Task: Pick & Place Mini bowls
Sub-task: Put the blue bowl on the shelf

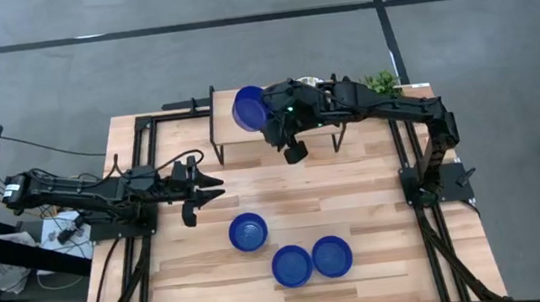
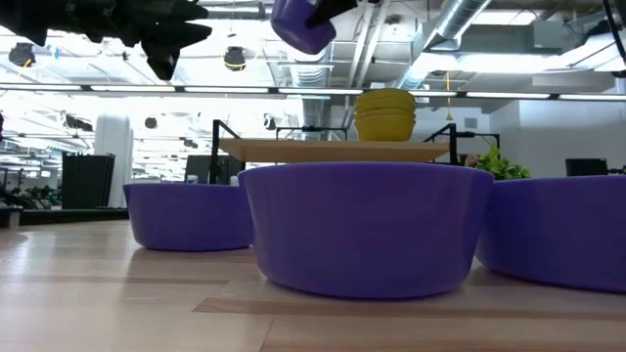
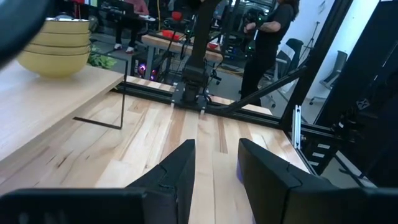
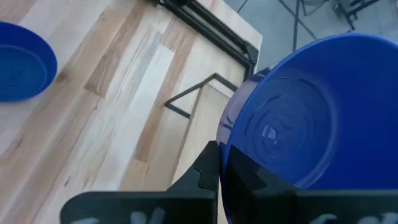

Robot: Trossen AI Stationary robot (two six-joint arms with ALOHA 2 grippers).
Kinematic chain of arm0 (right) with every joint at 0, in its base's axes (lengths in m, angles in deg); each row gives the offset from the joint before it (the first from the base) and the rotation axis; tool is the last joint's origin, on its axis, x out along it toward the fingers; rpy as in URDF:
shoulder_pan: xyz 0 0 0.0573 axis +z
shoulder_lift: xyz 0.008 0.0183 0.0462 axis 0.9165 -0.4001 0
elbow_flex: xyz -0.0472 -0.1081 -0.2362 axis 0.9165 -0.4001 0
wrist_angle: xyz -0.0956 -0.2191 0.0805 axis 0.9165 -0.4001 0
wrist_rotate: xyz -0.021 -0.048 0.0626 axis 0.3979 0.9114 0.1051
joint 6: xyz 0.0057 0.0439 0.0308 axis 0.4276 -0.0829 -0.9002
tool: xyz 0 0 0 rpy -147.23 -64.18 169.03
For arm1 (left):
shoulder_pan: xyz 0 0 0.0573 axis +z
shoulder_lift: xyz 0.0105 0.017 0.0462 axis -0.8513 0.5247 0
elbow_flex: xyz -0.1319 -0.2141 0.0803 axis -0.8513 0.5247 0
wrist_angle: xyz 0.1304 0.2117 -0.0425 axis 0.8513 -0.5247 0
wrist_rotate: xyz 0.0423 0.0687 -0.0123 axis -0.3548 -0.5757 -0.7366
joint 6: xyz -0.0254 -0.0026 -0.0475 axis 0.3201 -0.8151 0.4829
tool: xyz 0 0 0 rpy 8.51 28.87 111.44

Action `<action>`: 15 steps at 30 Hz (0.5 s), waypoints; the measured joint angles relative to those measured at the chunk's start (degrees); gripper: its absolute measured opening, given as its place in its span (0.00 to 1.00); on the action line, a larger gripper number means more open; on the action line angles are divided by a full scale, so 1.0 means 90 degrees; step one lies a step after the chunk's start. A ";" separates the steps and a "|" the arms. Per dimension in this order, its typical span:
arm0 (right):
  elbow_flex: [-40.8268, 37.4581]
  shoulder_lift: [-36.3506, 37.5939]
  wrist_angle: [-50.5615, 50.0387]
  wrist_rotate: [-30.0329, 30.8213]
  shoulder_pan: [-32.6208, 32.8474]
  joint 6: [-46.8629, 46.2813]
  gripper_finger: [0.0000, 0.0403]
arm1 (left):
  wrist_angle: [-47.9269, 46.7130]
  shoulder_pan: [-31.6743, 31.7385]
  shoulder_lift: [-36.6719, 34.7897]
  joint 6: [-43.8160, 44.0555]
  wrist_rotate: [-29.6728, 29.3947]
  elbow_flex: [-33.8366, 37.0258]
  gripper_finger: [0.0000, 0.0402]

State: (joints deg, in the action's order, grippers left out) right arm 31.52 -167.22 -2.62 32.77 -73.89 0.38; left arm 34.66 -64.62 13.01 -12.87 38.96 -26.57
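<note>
My right gripper [image 1: 268, 113] is shut on a blue mini bowl [image 1: 248, 108], held high above the left end of the raised wooden shelf [image 1: 369, 133] at the table's far side. Three more blue mini bowls rest on their bases on the table: one [image 1: 248, 232] mid-table and two [image 1: 292, 265] [image 1: 331, 256] nearer the front edge. A stack of yellowish mini bowls [image 2: 384, 113] stands on the shelf; it also shows in the left wrist view [image 3: 56, 46]. My left gripper [image 1: 209, 188] hovers open over the table's left part, with nothing between its fingers [image 3: 177, 171]. My right gripper holds the blue bowl by its rim [image 4: 231, 152], which is pinched between the two fingers, one finger [image 4: 249, 177] inside the bowl and the other [image 4: 205, 171] outside. The fingers slant down from the table's right. The bowl is lifted clear and tilted, its opening turned sideways.
The shelf stands on thin black legs [image 3: 121, 99]. Black frame rails run along both table sides [image 1: 431, 245]. A green plant [image 1: 381, 83] sits at the far right corner. People [image 3: 267, 37] stand in the room beyond. Bare wood lies between the shelf and the three bowls.
</note>
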 joint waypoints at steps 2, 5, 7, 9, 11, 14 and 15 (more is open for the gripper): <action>0.0013 -0.0109 -0.0046 -0.0002 -0.0047 -0.0070 0.00 | 0.0021 0.0000 0.0000 0.0002 -0.0002 0.0000 0.30; 0.0154 -0.0404 -0.0337 -0.0016 -0.0093 -0.0081 0.00 | 0.0044 0.0000 0.0000 0.0046 -0.0001 0.0000 0.30; 0.0508 -0.0751 -0.0771 -0.0002 -0.0092 -0.0078 0.00 | 0.0051 -0.0001 0.0002 0.0071 -0.0001 0.0000 0.30; 0.1064 -0.1143 -0.1057 -0.0017 -0.0091 -0.0078 0.00 | 0.0048 0.0000 0.0002 0.0100 -0.0001 0.0000 0.30; 0.1741 -0.1560 -0.1368 -0.0045 -0.0139 -0.0071 0.00 | 0.0064 -0.0002 0.0006 0.0123 0.0000 -0.0002 0.30; 0.1996 -0.1773 -0.1231 -0.0133 -0.0247 -0.0055 0.00 | 0.0067 -0.0012 0.0005 0.0138 -0.0002 -0.0004 0.30; 0.1910 -0.1736 -0.1209 -0.0201 -0.0298 -0.0031 0.00 | 0.0040 -0.0015 -0.0007 0.0143 -0.0002 -0.0005 0.30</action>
State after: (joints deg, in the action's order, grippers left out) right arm 48.71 -182.85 -13.50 30.97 -76.58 0.10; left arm 35.02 -64.75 12.94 -11.58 38.94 -26.62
